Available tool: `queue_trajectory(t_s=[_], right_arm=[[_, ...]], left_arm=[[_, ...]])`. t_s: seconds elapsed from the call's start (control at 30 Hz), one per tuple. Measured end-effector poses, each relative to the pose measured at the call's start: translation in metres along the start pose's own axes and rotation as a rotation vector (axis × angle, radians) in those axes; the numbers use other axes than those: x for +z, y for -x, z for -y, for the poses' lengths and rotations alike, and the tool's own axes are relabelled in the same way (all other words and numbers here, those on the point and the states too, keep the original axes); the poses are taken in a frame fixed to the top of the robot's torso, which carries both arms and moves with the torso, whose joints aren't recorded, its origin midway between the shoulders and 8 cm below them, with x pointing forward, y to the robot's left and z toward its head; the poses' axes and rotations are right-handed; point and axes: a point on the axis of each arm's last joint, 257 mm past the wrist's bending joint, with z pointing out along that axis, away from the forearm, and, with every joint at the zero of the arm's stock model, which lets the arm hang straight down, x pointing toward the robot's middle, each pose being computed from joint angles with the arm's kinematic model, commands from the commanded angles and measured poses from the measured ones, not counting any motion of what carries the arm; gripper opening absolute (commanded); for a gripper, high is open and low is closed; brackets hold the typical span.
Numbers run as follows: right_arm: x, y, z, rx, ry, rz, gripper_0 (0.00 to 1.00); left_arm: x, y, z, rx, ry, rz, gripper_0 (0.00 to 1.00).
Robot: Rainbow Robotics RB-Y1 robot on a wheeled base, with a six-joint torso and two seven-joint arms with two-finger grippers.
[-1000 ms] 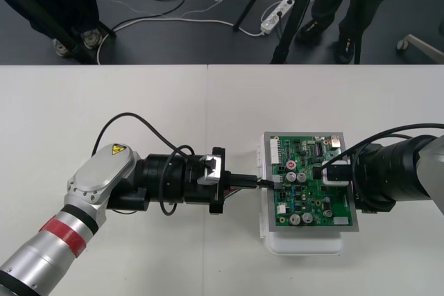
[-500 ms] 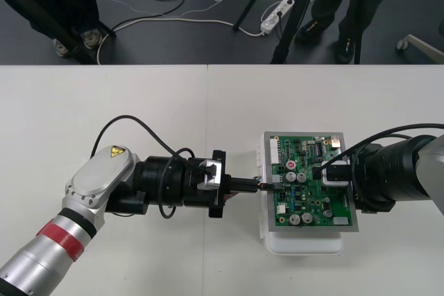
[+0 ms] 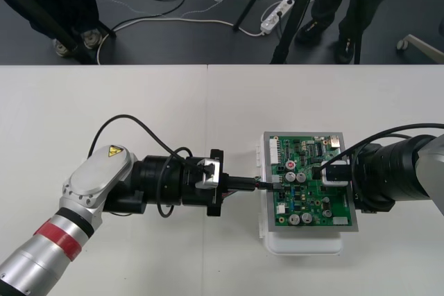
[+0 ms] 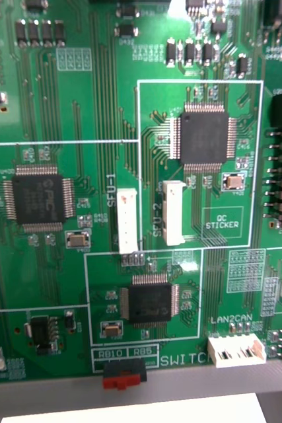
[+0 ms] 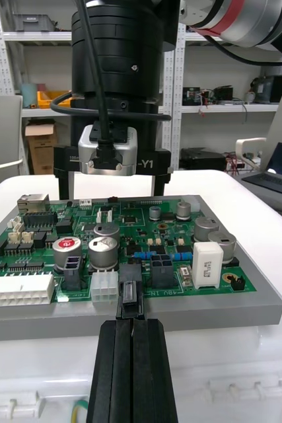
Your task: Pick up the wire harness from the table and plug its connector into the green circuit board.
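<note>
Your left pincer reaches in over the table, fingers together, just behind the harness's black plug. Your right pincer hovers over the green circuit board on its white base, fingers apart. Plug touches the socket at the board's left edge; whether it's seated, can't tell.

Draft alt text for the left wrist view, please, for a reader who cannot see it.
The left tool is shut just behind the harness's black plug, at the near edge of the green circuit board on its white base. The right tool, camera on top, stands over the board's far side.
</note>
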Motion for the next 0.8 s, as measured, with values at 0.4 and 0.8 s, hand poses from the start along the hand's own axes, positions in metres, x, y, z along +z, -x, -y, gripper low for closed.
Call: queue_trajectory(t_s=[0.4, 0.8], right_arm=[[-0.0001, 0.0001, 0.0002, 0.000, 0.000, 0.000, 1.00], [-0.0002, 0.0003, 0.0006, -0.001, -0.001, 0.000, 1.00]], left_arm=[[-0.0011, -0.0016, -0.0023, 0.001, 0.009, -0.007, 0.00], [-0.0011, -0.0022, -0.0015, -0.001, 0.009, -0.007, 0.00]])
